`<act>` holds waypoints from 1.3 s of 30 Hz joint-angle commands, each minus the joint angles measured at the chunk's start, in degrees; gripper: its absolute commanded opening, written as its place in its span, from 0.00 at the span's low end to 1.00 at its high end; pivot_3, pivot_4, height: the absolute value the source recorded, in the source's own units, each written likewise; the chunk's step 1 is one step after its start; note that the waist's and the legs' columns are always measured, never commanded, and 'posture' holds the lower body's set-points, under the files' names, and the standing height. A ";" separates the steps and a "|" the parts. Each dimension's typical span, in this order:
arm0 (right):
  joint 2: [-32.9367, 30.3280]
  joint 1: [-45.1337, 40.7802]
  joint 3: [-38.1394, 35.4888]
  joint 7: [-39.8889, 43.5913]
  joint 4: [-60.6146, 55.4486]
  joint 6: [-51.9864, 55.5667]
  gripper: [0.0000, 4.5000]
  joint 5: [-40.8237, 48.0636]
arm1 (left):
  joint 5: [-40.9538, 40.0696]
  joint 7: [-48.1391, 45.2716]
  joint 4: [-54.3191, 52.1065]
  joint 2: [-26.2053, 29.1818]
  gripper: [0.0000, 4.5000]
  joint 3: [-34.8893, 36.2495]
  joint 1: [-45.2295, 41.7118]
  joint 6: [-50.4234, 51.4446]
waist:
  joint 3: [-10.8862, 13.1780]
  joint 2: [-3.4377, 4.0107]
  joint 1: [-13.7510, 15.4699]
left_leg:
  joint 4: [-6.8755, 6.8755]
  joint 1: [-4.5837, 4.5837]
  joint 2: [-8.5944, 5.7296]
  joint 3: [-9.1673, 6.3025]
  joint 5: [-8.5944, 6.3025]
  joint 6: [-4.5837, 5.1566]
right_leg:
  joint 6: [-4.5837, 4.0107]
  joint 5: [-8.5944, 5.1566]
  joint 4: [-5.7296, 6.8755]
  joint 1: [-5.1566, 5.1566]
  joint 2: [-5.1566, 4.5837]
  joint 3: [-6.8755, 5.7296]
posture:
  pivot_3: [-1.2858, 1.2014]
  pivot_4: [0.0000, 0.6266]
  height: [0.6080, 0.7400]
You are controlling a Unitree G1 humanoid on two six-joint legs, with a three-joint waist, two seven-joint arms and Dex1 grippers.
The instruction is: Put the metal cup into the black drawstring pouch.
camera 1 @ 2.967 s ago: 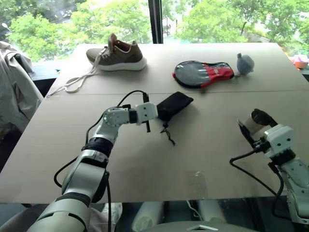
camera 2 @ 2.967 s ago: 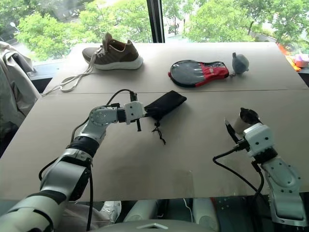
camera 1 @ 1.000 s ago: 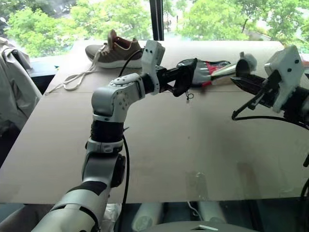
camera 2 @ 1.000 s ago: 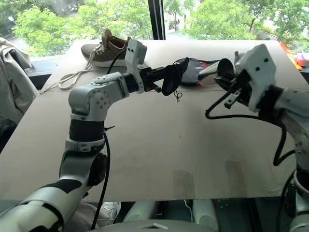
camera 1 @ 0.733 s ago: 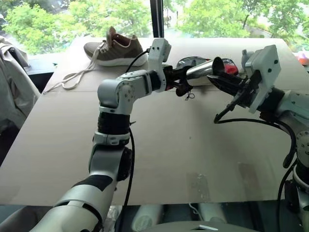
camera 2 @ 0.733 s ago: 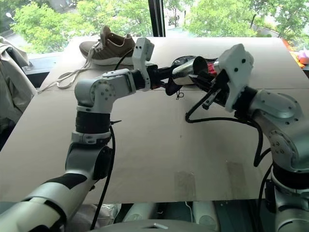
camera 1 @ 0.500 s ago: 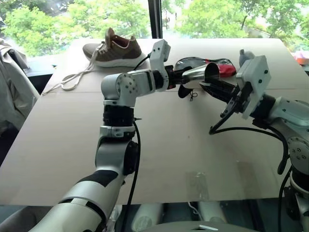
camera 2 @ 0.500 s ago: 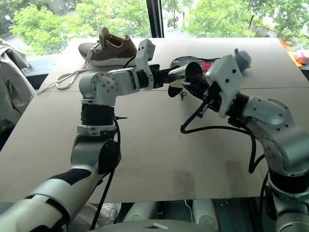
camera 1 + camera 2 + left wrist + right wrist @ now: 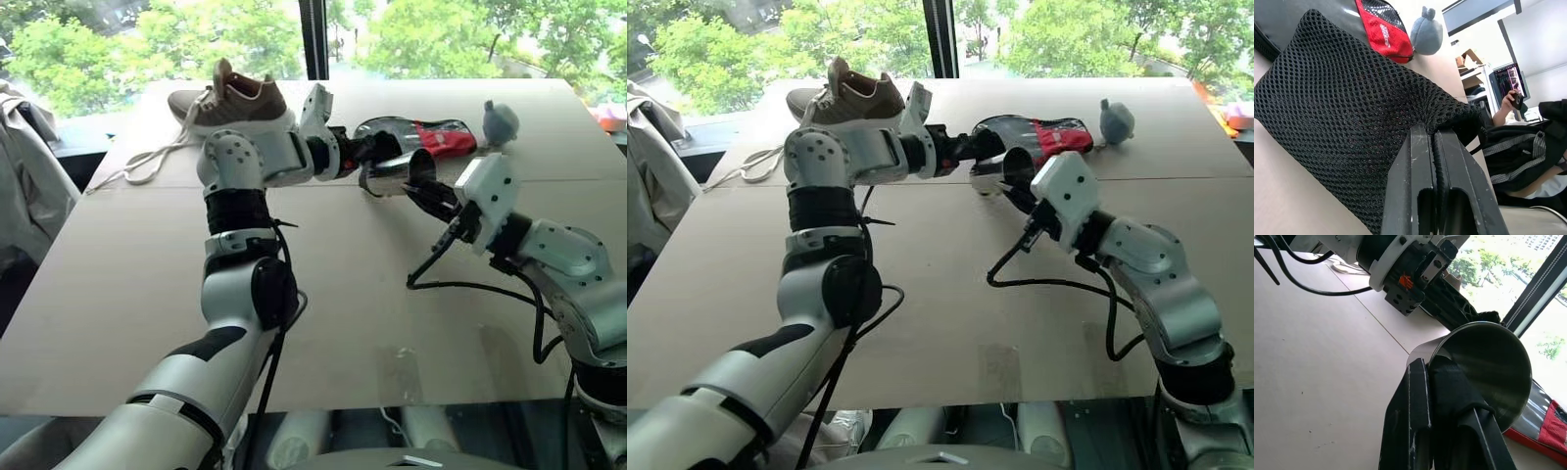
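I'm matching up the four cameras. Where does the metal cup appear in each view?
Left eye: metal cup just right of centre, upper third, in the right claw.
Right eye: cup centre, upper third.
Right wrist: cup right of centre.
Left wrist: part of cup in bottom right corner.
Shared landmark: red-and-black case.

Brown sneaker (image 9: pixel 235 100) with white sole at far edge of tan table (image 9: pixel 118 294), its white laces (image 9: pixel 147 162) trailing toward table's left edge. Black-and-red paddle case (image 9: pixel 431 137) lies flat right of the sneaker, grey-blue pear-shaped object (image 9: pixel 498 121) just beside its right end. Beige jacket (image 9: pixel 24 186) hangs off table's left side.
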 commanded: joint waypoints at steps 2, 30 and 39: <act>2.59 -2.11 -0.84 -2.12 -0.13 -1.99 0.01 -0.39 | -2.64 0.95 -1.83 -0.18 0.00 1.61 -1.78 1.81 | 0.00 0.00 0.00 | 0.01 0.00 -0.01 0.01 0.00 0.00 | 0.00 0.00 0.00 0.00 0.00 0.02 | 0.52 0.24 1.00; 17.04 -2.43 0.28 -9.74 11.86 -10.40 0.01 -5.96 | -7.78 -4.52 -4.84 0.04 0.00 3.13 0.88 9.43 | -0.01 0.01 -0.46 | 0.01 0.08 0.05 0.06 0.04 -0.07 | -0.04 0.02 0.08 -0.01 0.07 0.10 | 0.52 0.24 1.00; 38.61 -3.73 -17.43 -27.42 11.02 8.46 0.01 30.10 | -8.22 -5.16 -3.93 0.24 0.00 3.88 1.14 9.07 | -0.04 0.03 -1.18 | -0.01 0.09 0.08 0.03 0.06 -0.09 | -0.13 0.08 0.07 0.00 0.10 0.09 | 0.52 0.24 1.00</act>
